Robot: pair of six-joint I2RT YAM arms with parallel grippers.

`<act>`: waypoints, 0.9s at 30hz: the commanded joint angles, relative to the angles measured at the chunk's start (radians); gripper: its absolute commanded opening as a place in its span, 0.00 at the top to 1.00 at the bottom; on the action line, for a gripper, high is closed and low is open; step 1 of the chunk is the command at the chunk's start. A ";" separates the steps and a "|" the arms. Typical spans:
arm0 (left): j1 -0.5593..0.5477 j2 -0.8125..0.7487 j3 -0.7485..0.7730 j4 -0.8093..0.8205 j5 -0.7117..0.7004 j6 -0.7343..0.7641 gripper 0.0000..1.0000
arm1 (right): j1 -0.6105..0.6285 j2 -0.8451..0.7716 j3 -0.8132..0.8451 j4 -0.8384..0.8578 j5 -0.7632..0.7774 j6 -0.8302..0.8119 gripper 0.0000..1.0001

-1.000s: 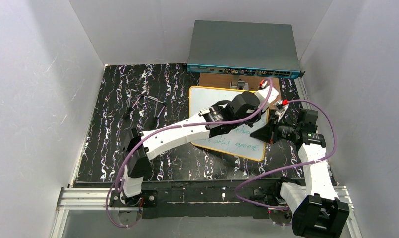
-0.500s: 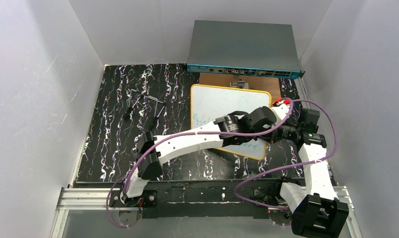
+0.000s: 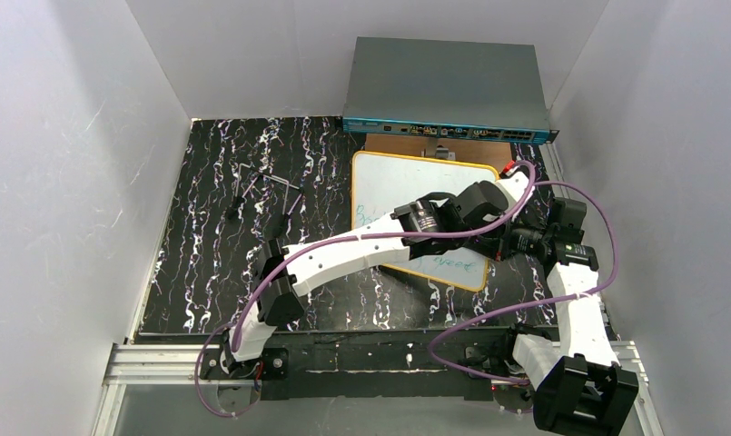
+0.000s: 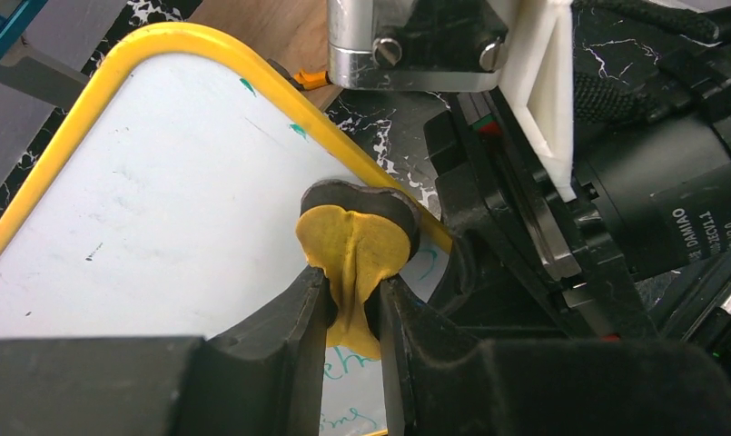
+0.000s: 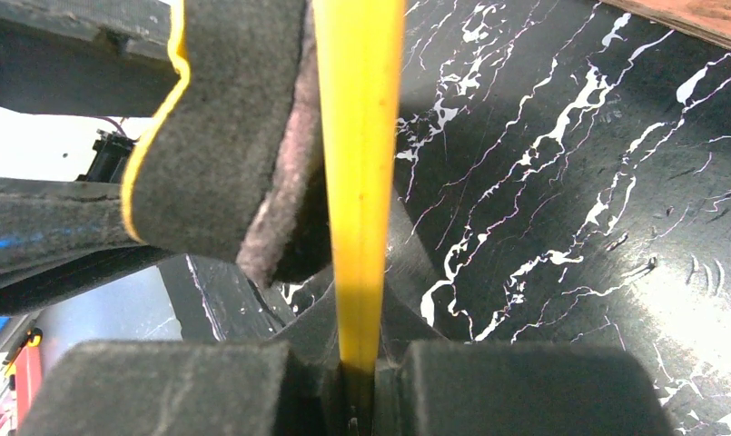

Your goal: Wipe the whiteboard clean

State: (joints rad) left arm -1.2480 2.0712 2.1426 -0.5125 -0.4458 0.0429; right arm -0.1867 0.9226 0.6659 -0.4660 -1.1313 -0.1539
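The whiteboard [image 3: 389, 186] lies at the right of the black marbled table, white with a yellow rim [image 4: 80, 118]. Green handwriting [image 3: 457, 263] shows near its front edge and left side. My left gripper [image 4: 354, 292] is shut on a yellow foam eraser [image 4: 357, 245] with a dark felt face, held over the board's right part next to the rim. My right gripper [image 5: 360, 356] is shut on the board's yellow rim [image 5: 360, 173] at its right edge. In the right wrist view the eraser [image 5: 225, 136] sits close beside that rim. The left forearm [image 3: 361, 245] hides the board's middle.
A grey network switch [image 3: 448, 86] stands at the back. A brown wooden board [image 3: 488, 150] lies under the whiteboard's far end. Thin metal tools [image 3: 261, 186] lie on the table's left part. White walls close in the sides, and my right arm's wrist [image 4: 652, 182] sits close to the left gripper.
My left arm has carried the eraser from the board's upper middle toward its right edge and front, then a little back. Less green writing shows on the board. The right gripper has kept its hold.
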 commanded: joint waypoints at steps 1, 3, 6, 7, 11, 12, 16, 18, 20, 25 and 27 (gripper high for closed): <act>0.026 -0.070 -0.034 0.029 -0.064 -0.006 1.00 | 0.023 -0.030 0.054 0.033 -0.147 -0.044 0.99; 0.027 -0.070 -0.013 0.027 -0.081 0.015 1.00 | 0.022 -0.029 0.052 0.034 -0.147 -0.044 0.99; 0.025 -0.053 0.032 0.013 -0.030 0.053 1.00 | 0.022 -0.029 0.052 0.033 -0.143 -0.044 0.99; 0.022 -0.044 0.051 -0.001 -0.014 0.062 1.00 | 0.022 -0.028 0.052 0.033 -0.142 -0.044 0.99; -0.021 -0.024 0.055 -0.053 0.007 0.103 1.00 | 0.021 -0.029 0.052 0.033 -0.139 -0.045 0.99; -0.031 -0.023 0.041 -0.064 -0.003 0.108 1.00 | 0.021 -0.029 0.052 0.033 -0.139 -0.044 0.99; -0.044 -0.063 -0.071 -0.079 -0.019 0.079 1.00 | 0.021 -0.028 0.052 0.033 -0.142 -0.045 0.99; -0.044 -0.089 -0.127 -0.074 -0.007 0.062 1.00 | 0.021 -0.027 0.052 0.033 -0.144 -0.044 0.99; -0.045 -0.112 -0.170 -0.067 0.027 0.049 1.00 | 0.021 -0.027 0.052 0.033 -0.143 -0.044 0.99; -0.048 -0.096 -0.149 -0.063 0.005 0.081 1.00 | 0.021 -0.028 0.051 0.035 -0.143 -0.044 0.99; -0.035 -0.069 -0.079 -0.073 -0.012 0.103 1.00 | 0.021 -0.029 0.051 0.034 -0.142 -0.044 0.99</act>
State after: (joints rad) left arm -1.2953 2.0060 1.9812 -0.5335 -0.4492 0.1154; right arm -0.1715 0.9226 0.6659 -0.4953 -1.1500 -0.1761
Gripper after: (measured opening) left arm 0.214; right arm 0.110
